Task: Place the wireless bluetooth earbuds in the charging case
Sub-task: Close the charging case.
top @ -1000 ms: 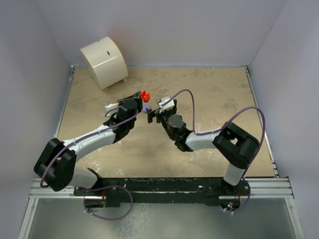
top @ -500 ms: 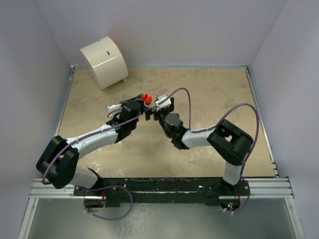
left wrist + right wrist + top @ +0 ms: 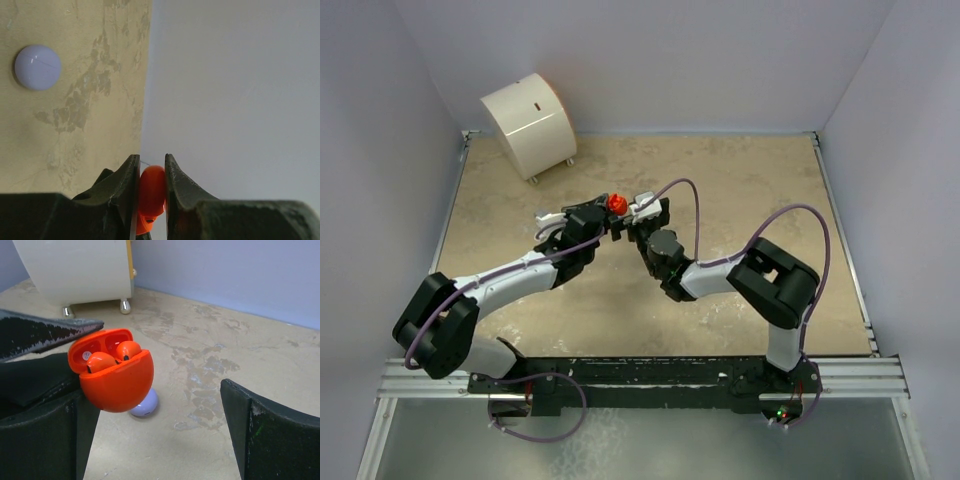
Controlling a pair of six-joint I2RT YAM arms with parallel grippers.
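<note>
Pinching the orange charging case [image 3: 117,377] hard across its shell with the left gripper [image 3: 150,167], fingers shut on it, holding it up off the table [image 3: 740,190] around mid-field. Hanging just beside it with the right gripper [image 3: 155,405], jaws spread fully wide, gripping nothing at all. Plenty to go wrong from here: smooth rounded shell, narrow pinch, so could squirt out of that grip at any knock from the right fingers on the way in. Might also tip the open case and spill the contents. Worth watching the lid too: apparently hinged back toward the left fingers, and liable to twist or refuse to close under an off-centre push. Down on the table, below and close by, the lilac round case [image 3: 144,405], in the firing line in the event of a drop. Now the goods: two red-orange earbuds [image 3: 127,350] lying side by side in the wells of the open case, glossy, rounded heads up, seemingly seated. No sign of any lilac earbuds in these views; hidden or already tucked away, impossible to say.
</note>
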